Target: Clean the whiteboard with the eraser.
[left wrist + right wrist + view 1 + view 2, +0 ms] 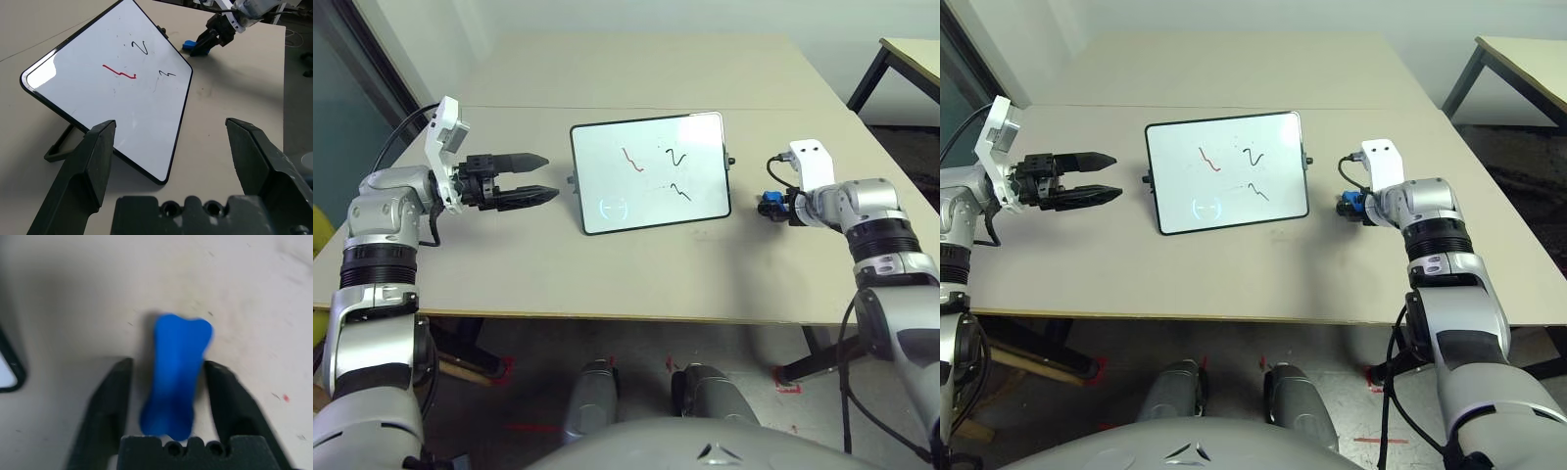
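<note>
Tabletop (558, 284), beige, pale wall (636, 15) behind, left hand (554, 177) wide open and empty, right hand (167, 363) partly open around blue eraser (175, 382)

Whiteboard (651, 191) white w/ blk frame, red & blk squiggles; eraser (177, 377) solid blue.

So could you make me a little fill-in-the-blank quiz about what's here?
The eraser is coloured ____. It lies between the two fingers of the robot's ____ claw. The board has one squiggle drawn in ____ and two in black. The board's frame is ____.

Missing words: blue; right; red; black.
</note>
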Robot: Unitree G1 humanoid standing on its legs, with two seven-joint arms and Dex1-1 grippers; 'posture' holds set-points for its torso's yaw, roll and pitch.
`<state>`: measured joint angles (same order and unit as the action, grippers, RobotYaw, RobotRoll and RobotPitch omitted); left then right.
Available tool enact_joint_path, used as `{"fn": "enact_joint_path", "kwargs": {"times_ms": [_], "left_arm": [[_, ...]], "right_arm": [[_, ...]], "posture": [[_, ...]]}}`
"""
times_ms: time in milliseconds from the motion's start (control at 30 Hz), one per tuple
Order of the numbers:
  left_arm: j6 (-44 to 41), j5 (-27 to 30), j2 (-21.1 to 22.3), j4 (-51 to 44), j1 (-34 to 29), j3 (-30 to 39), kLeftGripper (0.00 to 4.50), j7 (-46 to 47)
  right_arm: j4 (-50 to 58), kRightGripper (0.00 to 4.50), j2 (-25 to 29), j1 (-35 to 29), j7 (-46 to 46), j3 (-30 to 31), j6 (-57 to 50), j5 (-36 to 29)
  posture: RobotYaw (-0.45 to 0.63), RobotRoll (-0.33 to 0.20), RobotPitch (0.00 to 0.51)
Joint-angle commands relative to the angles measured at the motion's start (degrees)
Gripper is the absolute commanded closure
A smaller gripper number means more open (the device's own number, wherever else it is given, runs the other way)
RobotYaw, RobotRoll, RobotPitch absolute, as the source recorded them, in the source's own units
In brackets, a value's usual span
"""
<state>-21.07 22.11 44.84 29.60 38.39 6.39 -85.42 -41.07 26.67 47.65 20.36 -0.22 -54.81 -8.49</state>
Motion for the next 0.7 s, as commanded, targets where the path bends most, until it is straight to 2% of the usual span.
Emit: {"fn": "enact_joint_path", "kwargs": {"times_ms": [33,100,167,200,467,700], "left_arm": [[0.05,0.45,0.68,-1.31,-0.72,0.3,0.0,0.31],[0.09,0.55,0.71,-1.5,-0.94,0.29,0.0,0.45],[0.1,0.6,0.75,-1.49,-0.99,0.27,0.0,0.45],[0.13,0.56,0.77,-1.46,-0.96,0.22,0.0,0.45],[0.53,0.02,0.33,-0.52,0.16,-0.47,0.0,0.4],[2.18,-0.8,-0.25,1.53,1.08,-1.51,0.0,0.58]], "right_arm": [[3.65,2.87,2.0,-1.02,4.26,5.92,4.83,4.15],[7.73,3.68,3.64,-2.6,6.4,9.45,5.33,6.14],[12.57,4.17,5.23,-4.29,8.45,11.86,5.72,7.36],[15.9,4.27,6.2,-5.56,9.76,12.85,6.27,7.74],[34.84,4.31,11.33,-10.74,15.7,17.12,11.47,10.92],[34.96,4.32,10.72,-9.22,15.61,22.3,27.46,18.97]], "posture": [[0.28,0.0,0.0],[0.27,0.0,0.0],[0.27,0.0,0.0],[0.27,0.0,0.0],[0.25,0.0,0.0],[0.24,0.0,0.0]]}}
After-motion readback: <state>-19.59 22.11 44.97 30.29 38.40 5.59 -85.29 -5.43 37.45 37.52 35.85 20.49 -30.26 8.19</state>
